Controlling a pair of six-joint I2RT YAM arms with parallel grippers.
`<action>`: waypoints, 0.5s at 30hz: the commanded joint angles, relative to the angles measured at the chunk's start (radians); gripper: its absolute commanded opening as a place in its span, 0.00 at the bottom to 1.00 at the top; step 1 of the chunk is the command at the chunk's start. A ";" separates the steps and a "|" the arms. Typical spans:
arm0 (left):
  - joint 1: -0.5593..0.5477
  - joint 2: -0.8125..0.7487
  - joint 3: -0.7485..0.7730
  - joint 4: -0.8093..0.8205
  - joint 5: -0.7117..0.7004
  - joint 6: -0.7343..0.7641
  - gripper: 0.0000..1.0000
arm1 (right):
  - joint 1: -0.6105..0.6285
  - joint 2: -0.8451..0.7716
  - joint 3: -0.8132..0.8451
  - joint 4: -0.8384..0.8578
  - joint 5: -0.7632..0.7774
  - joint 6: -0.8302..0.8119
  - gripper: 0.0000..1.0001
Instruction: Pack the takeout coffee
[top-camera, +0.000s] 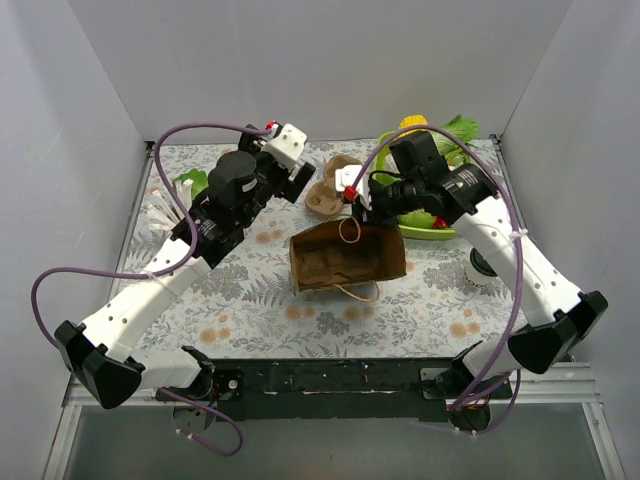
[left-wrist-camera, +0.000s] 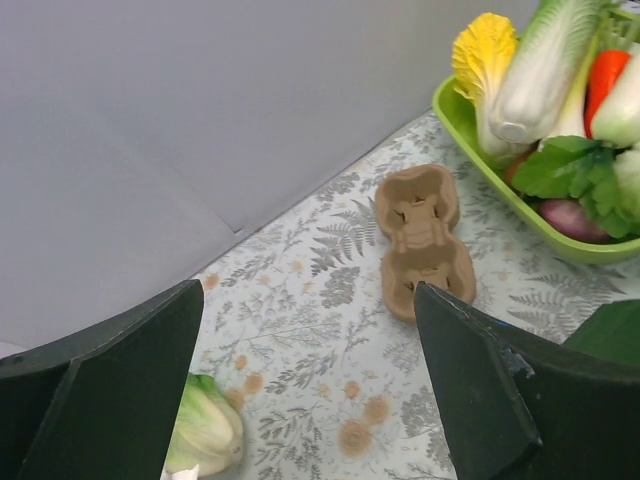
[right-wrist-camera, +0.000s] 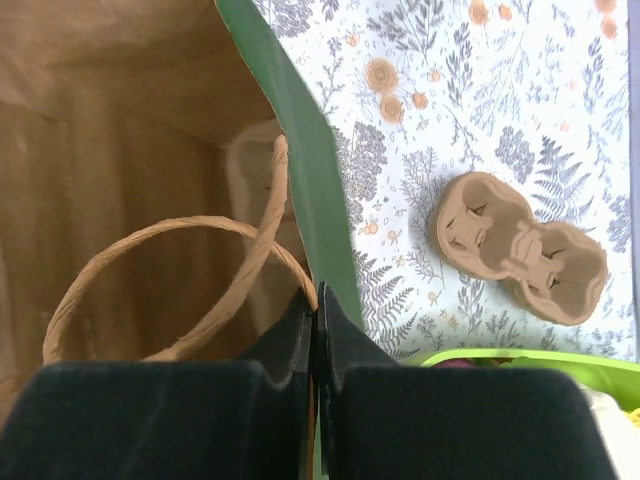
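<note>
Takeout coffee (top-camera: 481, 268) sits apart; right end effector (right-wrist-camera: 316, 306) pinches bag (top-camera: 345, 262) rim

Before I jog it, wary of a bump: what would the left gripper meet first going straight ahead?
Likely the back wall; depth is unclear.

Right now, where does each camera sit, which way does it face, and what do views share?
Top external: above and behind the bases, looking down on the table; left arm and right arm show.
Left wrist: faces the back wall and cup carrier between its open fingers.
Right wrist: looks down into the paper bag, its fingers shut on its wall.
Shared: all three show the cup carrier.
</note>
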 joint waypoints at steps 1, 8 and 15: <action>0.015 -0.035 -0.049 0.123 -0.075 0.074 0.87 | 0.065 -0.142 -0.039 -0.008 0.015 -0.057 0.01; 0.016 -0.017 -0.121 0.115 -0.010 -0.006 0.87 | 0.223 -0.380 -0.387 0.152 0.190 -0.097 0.01; 0.021 0.000 -0.155 0.121 0.026 -0.046 0.87 | 0.268 -0.387 -0.351 0.109 0.199 -0.109 0.01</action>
